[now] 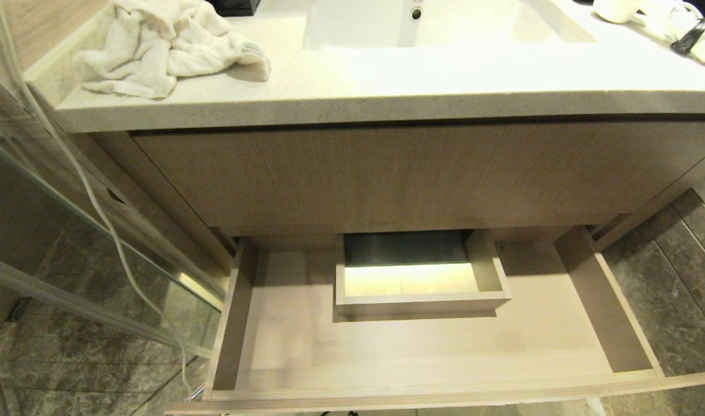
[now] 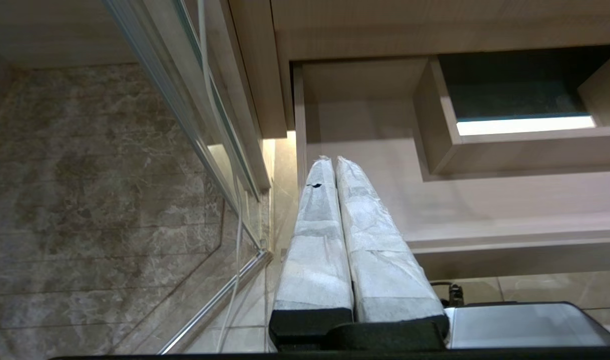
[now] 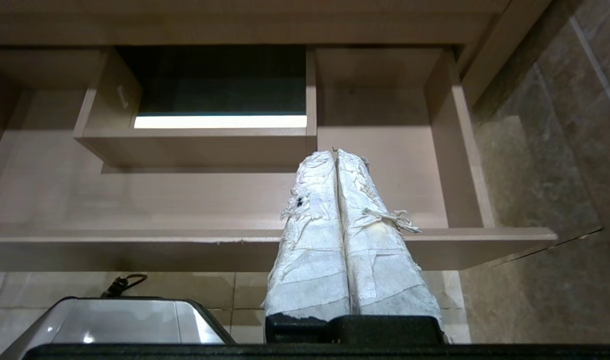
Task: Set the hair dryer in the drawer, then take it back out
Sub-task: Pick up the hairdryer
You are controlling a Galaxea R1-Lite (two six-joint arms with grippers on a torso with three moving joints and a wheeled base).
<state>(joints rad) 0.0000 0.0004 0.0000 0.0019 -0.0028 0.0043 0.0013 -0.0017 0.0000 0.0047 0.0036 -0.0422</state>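
The drawer [image 1: 422, 352] stands pulled out below the vanity, with nothing lying in it and a boxed cutout [image 1: 416, 300] at its mid-back. The white hair dryer [image 1: 696, 32], its cord bound by a black strap, lies on the countertop at the far right, partly cut off by the picture's edge. Neither gripper shows in the head view. My left gripper [image 2: 333, 159] hangs shut in front of the drawer's [image 2: 485, 200] left end, holding nothing. The right gripper [image 3: 335, 152] is shut too, in front of the drawer's [image 3: 185, 200] right half, and holds nothing.
A crumpled white towel [image 1: 167, 46] lies on the counter's left, with the sink [image 1: 422, 23] in the middle. A glass panel [image 1: 69, 231] and a hanging white cable [image 1: 115, 242] stand left of the drawer. Tiled floor lies right.
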